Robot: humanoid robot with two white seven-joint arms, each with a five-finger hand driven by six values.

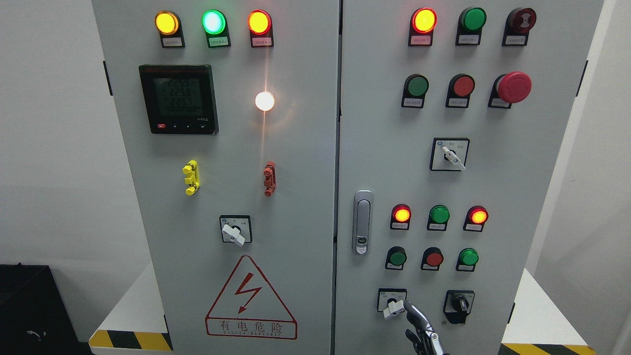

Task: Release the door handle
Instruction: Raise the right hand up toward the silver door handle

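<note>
Silver hand (pixel 419 328) low at bottom edge, fingers loosely extended upward, grasping nothing, well below door handle (pixel 363 222)

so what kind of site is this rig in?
Probably an electrical room or a training mock-up: a two-door grey control cabinet with lit indicator lamps, a digital power meter and a red emergency stop. One robot hand shows bottom centre.

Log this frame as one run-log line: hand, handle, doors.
robot hand: bottom edge, fingertip near white rotary switch | door handle: free, flush, untouched | cabinet doors: closed | grasp: none
</note>
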